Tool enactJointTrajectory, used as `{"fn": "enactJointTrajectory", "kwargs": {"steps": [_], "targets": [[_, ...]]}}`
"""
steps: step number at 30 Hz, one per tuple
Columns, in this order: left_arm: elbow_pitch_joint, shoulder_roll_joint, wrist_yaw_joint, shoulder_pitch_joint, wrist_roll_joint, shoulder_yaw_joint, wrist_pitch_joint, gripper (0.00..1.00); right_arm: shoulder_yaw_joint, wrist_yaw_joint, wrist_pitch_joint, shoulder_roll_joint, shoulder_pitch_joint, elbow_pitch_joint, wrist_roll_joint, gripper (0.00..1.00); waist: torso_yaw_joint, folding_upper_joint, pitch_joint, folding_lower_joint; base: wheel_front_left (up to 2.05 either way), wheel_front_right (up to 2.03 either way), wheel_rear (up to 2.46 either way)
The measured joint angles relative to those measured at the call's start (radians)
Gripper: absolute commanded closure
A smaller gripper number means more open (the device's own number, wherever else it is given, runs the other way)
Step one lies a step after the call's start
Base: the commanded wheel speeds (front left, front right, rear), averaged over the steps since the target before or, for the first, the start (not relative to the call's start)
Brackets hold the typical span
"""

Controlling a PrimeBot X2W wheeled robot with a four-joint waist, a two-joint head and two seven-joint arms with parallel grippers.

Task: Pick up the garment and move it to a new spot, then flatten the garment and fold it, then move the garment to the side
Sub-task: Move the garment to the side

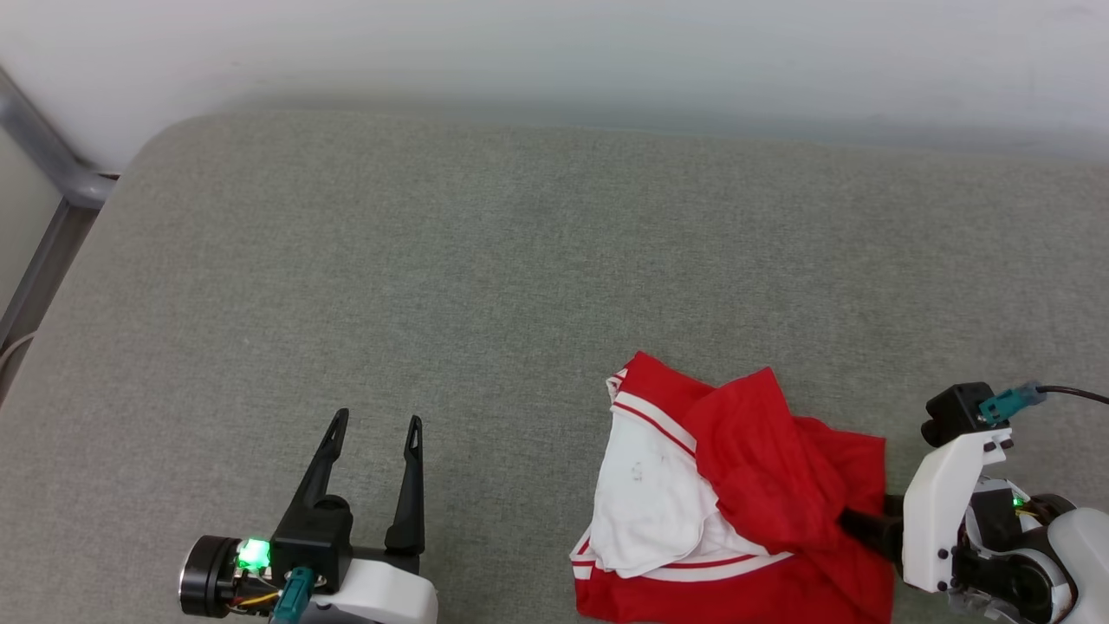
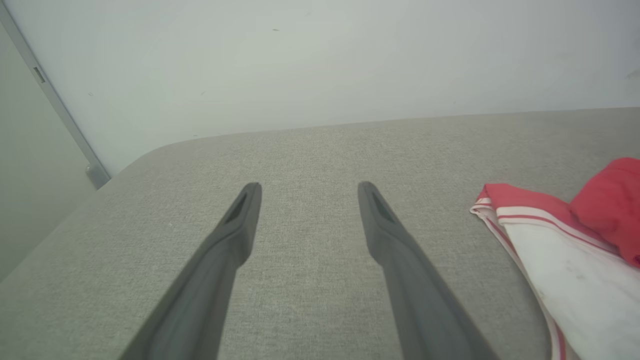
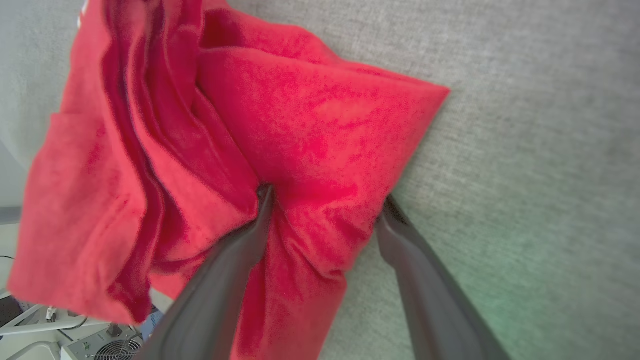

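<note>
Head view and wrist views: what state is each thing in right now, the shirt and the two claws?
Red jersey-style shirt with white sleeve and striped trim, crumpled in a heap, not flattened or folded.
Left gripper, open, nothing between its dark fingers, apart from the shirt.
Right gripper, open, fingers astride a red fold of the shirt, not clamped.
Grey fabric surface, bearing the shirt.

Work surface [image 1: 433, 260] before me: padded, grey-green woven fabric, rounded far-left corner, evenly lit. Behind its far edge, a plain pale wall [image 1: 554, 52]. Beside that corner, a grey metal rail [image 1: 52, 173]. Beyond its edge, a fan-grilled box [image 3: 100, 347].
</note>
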Motion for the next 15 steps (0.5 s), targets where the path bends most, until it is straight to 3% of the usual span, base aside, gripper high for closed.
{"fn": "enactJointTrajectory", "kwargs": {"steps": [7, 8, 9, 10, 15], "targets": [[0.007, -0.004, 0.000, -0.016, -0.001, 0.000, 0.000, 0.00, 0.105, 0.000, -0.072, -0.014, -0.023, 0.055, 0.032, 0.00, 0.019, 0.0000, 0.023, -0.0001, 0.00, 0.00, 0.00], [0.008, -0.004, 0.000, -0.017, -0.001, 0.000, 0.000, 0.00, 0.114, 0.000, -0.086, -0.016, -0.024, 0.057, 0.038, 0.51, 0.019, 0.0000, 0.021, -0.0001, 0.00, 0.00, 0.00], [0.009, -0.004, 0.001, -0.018, -0.002, 0.001, 0.000, 0.00, 0.124, 0.000, -0.104, -0.019, -0.027, 0.059, 0.040, 0.87, 0.019, 0.0000, 0.018, -0.0001, 0.00, 0.00, 0.00], [0.010, -0.005, 0.001, -0.018, -0.002, 0.002, 0.000, 0.00, 0.133, 0.000, -0.125, -0.020, -0.029, 0.063, 0.040, 1.00, 0.017, 0.0000, 0.015, 0.0000, 0.00, 0.00, 0.00], [0.013, -0.004, 0.001, -0.016, -0.002, 0.005, 0.000, 0.00, 0.174, 0.001, -0.219, -0.029, -0.042, 0.060, 0.044, 1.00, 0.009, 0.0000, -0.007, 0.0000, 0.00, 0.00, 0.00]]}}
